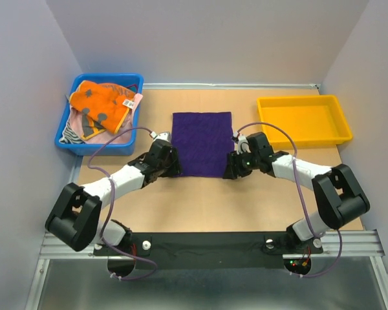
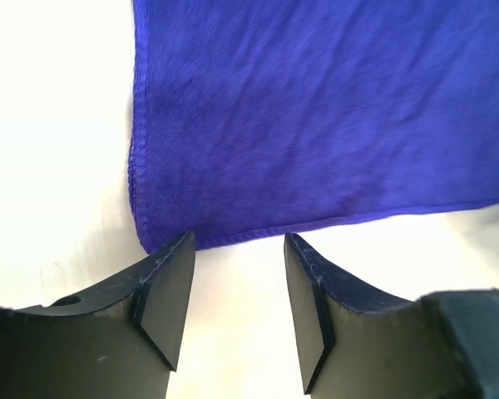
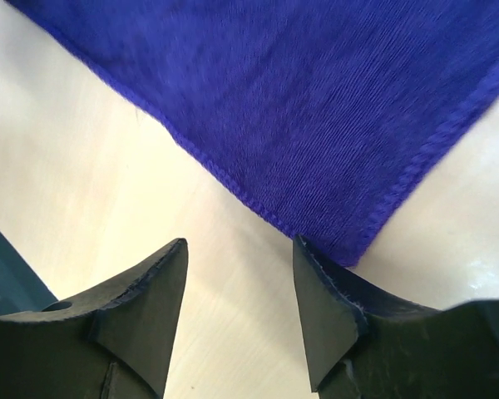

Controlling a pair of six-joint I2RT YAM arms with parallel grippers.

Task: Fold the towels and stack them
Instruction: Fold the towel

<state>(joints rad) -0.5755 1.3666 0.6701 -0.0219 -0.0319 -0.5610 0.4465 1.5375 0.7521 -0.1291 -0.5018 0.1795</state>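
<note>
On the tabletop (image 1: 213, 206) between a blue bin (image 1: 64, 139) and a yellow tray (image 1: 297, 99), a dark purple towel (image 1: 202, 143) lies spread flat and unfolded, nearly square, its slightly longer run pointing away from the arm bases. Both arms reach in to its near hem. The left pincer (image 2: 239, 241) sits at the near-left corner and the right pincer (image 3: 239, 245) at the near-right one, so each arm is nearest its own corner. Both pincers stand apart and hold nothing. In the left wrist view the hem runs across just ahead of the fingertips (image 2: 170, 266), with the corner off the left finger. In the right wrist view the corner comes to a point just ahead of the right-hand finger. The cloth lies directly forward of both pincers, close to touching, though whether the tips are under the edge cannot be told. The fold looks likely to start by pinching these two corners and carrying them to the far hem. The orange-and-grey towel (image 1: 103, 103) and the pink towel (image 1: 111, 137) are heaped in the bin, not yet folded.
</note>
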